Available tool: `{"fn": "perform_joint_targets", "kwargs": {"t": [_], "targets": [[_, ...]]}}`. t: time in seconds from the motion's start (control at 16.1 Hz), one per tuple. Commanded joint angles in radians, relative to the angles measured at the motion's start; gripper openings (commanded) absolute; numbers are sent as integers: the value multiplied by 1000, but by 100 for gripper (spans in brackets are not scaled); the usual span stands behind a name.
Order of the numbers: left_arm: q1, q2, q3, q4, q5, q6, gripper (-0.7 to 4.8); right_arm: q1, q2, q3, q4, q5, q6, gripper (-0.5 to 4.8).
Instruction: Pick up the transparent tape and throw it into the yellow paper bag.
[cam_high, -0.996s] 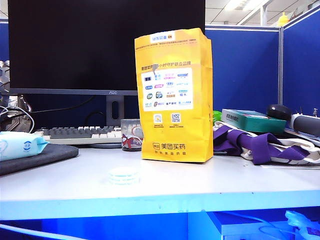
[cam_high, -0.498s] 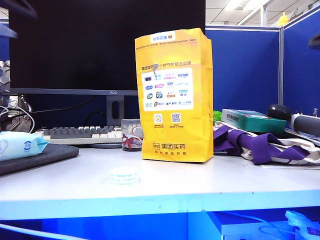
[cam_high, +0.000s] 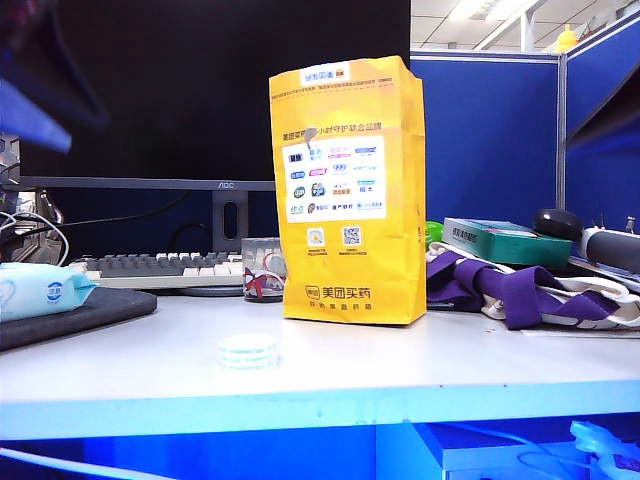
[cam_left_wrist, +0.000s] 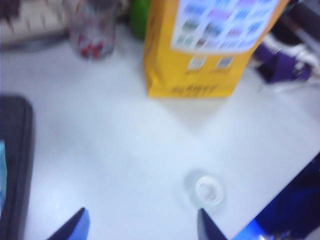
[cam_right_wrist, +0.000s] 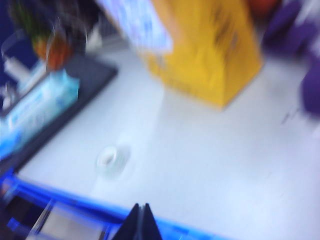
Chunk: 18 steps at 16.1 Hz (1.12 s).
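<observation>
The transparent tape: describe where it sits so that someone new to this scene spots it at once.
Start at the tall yellow paper bag standing mid-table before the monitor. Nearer the table's front edge and left of the bag, the transparent tape lies flat, alone on bare tabletop. It is a small pale ring, unlike the upright glass cup with red marks beside the bag.

Picture blurred. Left tool high above table, two dark blue fingertips wide apart, nothing between them. Transparent tape flat on table near one fingertip, untouched, close to table edge. Yellow paper bag upright further back, white logo panel facing camera, well apart from tape. Glass cup with red marks beside bag. Dark pad along one side. Purple strap past bag.
</observation>
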Motion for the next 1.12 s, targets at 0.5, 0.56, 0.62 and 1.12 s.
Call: {"fn": "perform_joint_targets", "kwargs": {"t": [0.5, 0.56, 0.62, 1.12], "targets": [[-346, 307, 77, 8, -174, -3, 447, 0, 385, 203, 101, -258, 0, -1], [-372, 344, 101, -7, -195, 18, 474, 0, 385, 202, 97, -260, -4, -1], [-409, 399, 141, -29, -229, 41, 477, 0, 385, 202, 87, -260, -25, -1], [-461, 557, 295, -201, -286, 88, 479, 0, 385, 202, -9, -260, -108, -1]]}}
